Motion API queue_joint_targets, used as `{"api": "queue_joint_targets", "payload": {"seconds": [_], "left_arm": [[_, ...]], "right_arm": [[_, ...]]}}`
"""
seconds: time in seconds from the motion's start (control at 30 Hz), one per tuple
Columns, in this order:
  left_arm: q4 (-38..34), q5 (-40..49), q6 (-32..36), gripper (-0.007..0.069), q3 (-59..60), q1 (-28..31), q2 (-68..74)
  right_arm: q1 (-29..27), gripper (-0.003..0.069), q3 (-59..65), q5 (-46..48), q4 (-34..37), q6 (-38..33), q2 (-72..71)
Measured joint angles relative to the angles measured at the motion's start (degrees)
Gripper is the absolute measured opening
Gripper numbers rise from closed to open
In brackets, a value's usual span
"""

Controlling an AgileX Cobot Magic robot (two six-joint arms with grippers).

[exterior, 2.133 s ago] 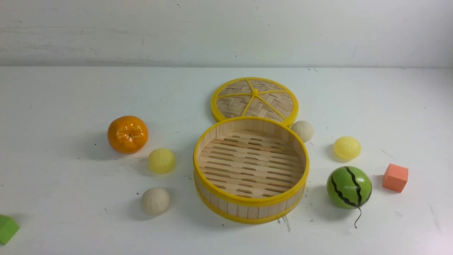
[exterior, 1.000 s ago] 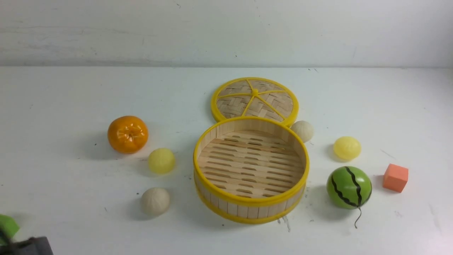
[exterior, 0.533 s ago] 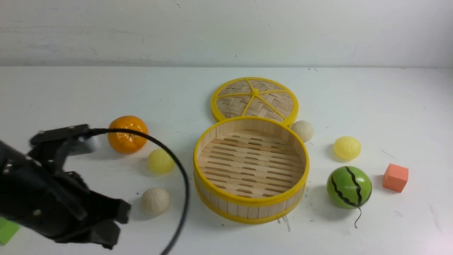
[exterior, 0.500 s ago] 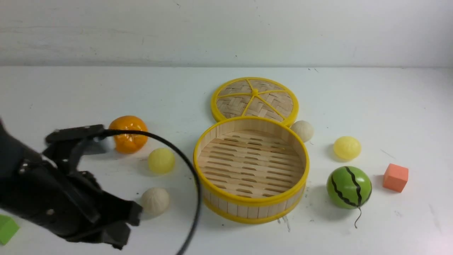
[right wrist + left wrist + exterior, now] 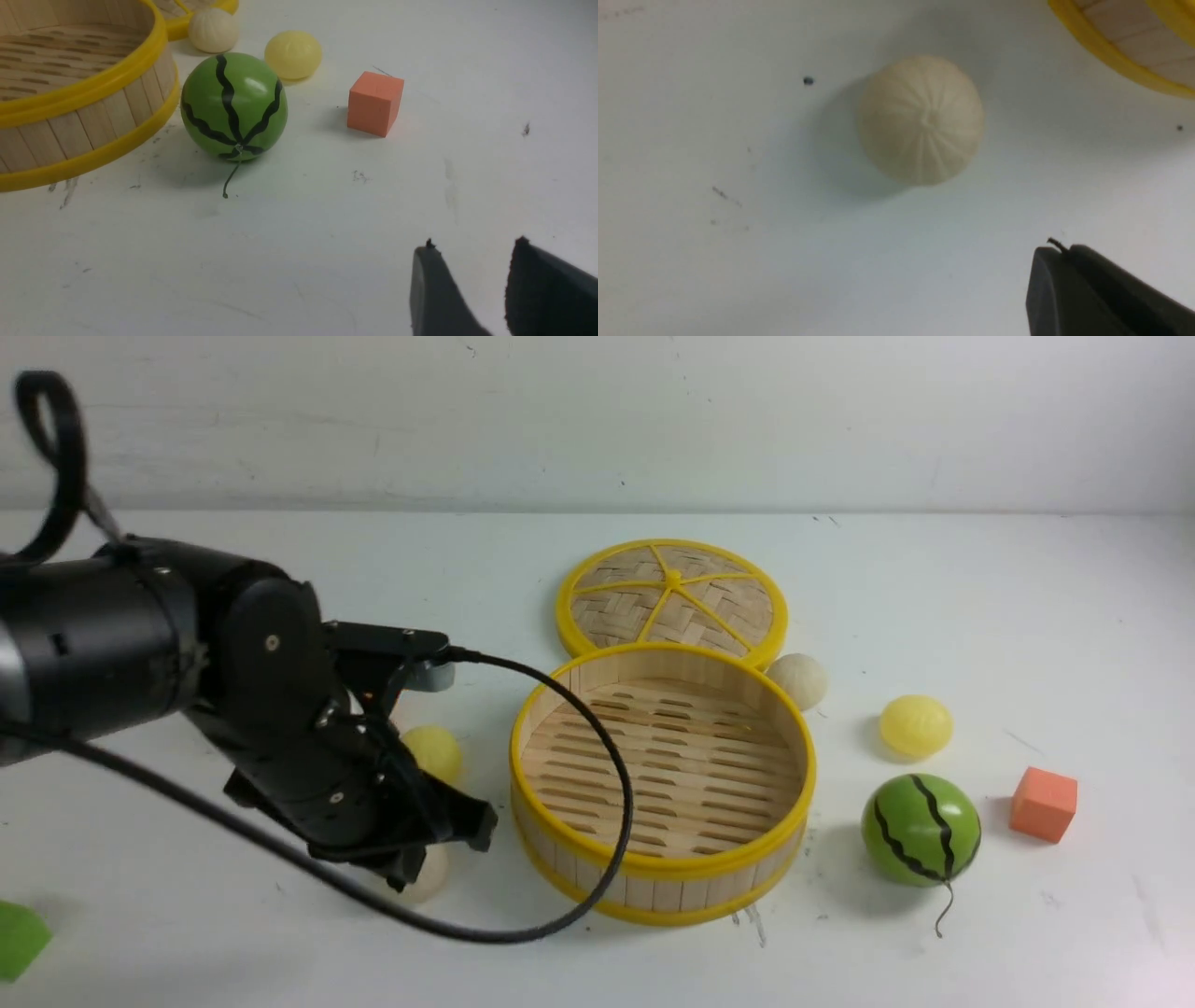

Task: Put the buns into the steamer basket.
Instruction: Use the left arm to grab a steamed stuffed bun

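target: off-white pleated round toy bun [image 5: 920,119], on the white table [image 5: 714,261] just left of the round bamboo steamer basket with yellow rims [image 5: 658,870], by its front wall. judged light, smooth, apt to roll; grip across the widest girth. left gripper [image 5: 1066,252]: tips together, empty, bun ahead, not touching. right gripper [image 5: 473,247]: slightly parted, empty, right of basket.

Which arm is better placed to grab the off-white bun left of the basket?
Left: the left gripper hangs right by that bun; the right gripper is beyond the steamer basket, by the watermelon ball.
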Motion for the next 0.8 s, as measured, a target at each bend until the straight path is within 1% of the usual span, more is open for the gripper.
{"api": "queue_joint_targets", "payload": {"seconds": [0.03, 0.07, 0.13, 0.17, 0.23, 0.3, 0.4, 0.5, 0.67, 0.8], "left_arm": [[0.4, 0.2, 0.0, 0.0034, -1.1, 0.0, 0.9], [1.4, 0.9, -0.1, 0.0080, -3.1, 0.0, 3.0], [1.9, 1.5, -0.1, 0.0113, -4.3, 0.0, 4.3], [2.6, 2.0, -0.1, 0.0153, -5.2, 0.0, 5.1], [3.6, 2.4, -0.1, 0.0200, -6.0, 0.1, 6.2], [3.7, 2.4, -0.1, 0.0230, -6.3, 0.9, 6.9], [3.4, 2.5, -0.1, 0.0240, -6.4, 2.5, 7.7], [1.2, 1.6, 1.1, 0.0245, -6.5, 4.6, 8.4], [-0.6, 0.0, 2.6, 0.0246, -6.6, 4.7, 8.9], [-0.6, -1.4, 2.7, 0.0246, -6.6, 5.1, 10.5]], "right_arm": [[0.0, 0.0239, 0.0, 0.0, 0.0, 0.0, 0.0], [0.0, 0.0239, 0.0, 0.0, 0.0, 0.0, 0.0], [0.0, 0.0239, 0.0, 0.0, 0.0, 0.0, 0.0], [0.0, 0.0239, 0.0, 0.0, 0.0, 0.0, 0.0], [0.0, 0.0239, 0.0, 0.0, 0.0, 0.0, 0.0], [0.0, 0.0239, 0.0, 0.0, 0.0, 0.0, 0.0], [0.0, 0.0239, 0.0, 0.0, 0.0, 0.0, 0.0], [0.0, 0.0239, 0.0, 0.0, 0.0, 0.0, 0.0], [0.0, 0.0239, 0.0, 0.0, 0.0, 0.0, 0.0], [0.0, 0.0239, 0.0, 0.0, 0.0, 0.0, 0.0]]}}
